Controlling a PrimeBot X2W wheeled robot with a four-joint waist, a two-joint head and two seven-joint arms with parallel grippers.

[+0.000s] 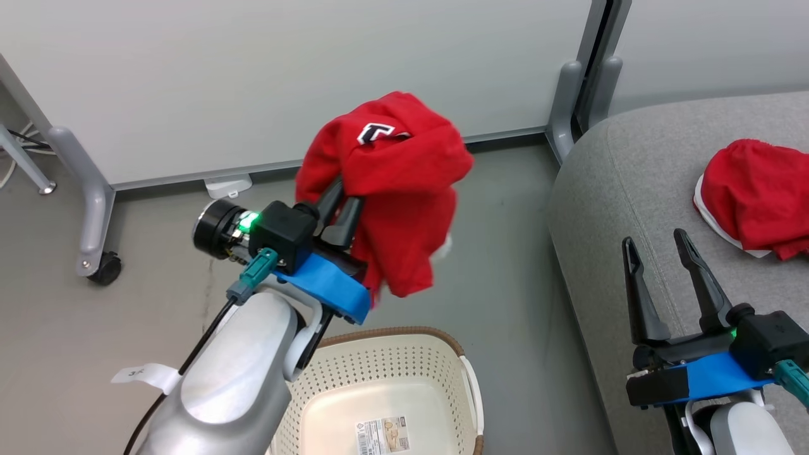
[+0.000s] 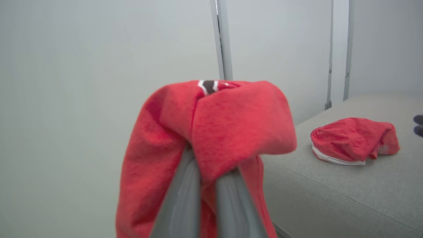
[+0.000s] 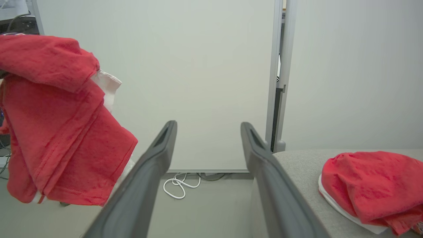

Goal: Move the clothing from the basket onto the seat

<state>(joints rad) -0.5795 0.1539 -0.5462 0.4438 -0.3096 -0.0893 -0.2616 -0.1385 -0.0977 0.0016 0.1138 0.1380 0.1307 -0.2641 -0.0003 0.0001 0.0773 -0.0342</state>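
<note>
the left gripper (image 1: 341,202) was clamped on a red garment (image 1: 398,170), which hung in the air above the basket (image 1: 392,354). the right gripper (image 1: 657,243) stood open over the sofa (image 1: 632,189), with a second red garment (image 1: 758,196) lying just beyond it.

Pale partition panels (image 1: 284,76) back the room — a castor leg (image 1: 95,215) at their left foot, white cable (image 3: 175,185) beneath, grey floor (image 1: 505,297) before them.

The left end effector (image 1: 341,207), raised on its pale forearm (image 1: 234,373), pinches a red garment (image 1: 392,183) between closed fingers; the right end effector (image 1: 654,240) sits low, fingers spread wide, empty.
</note>
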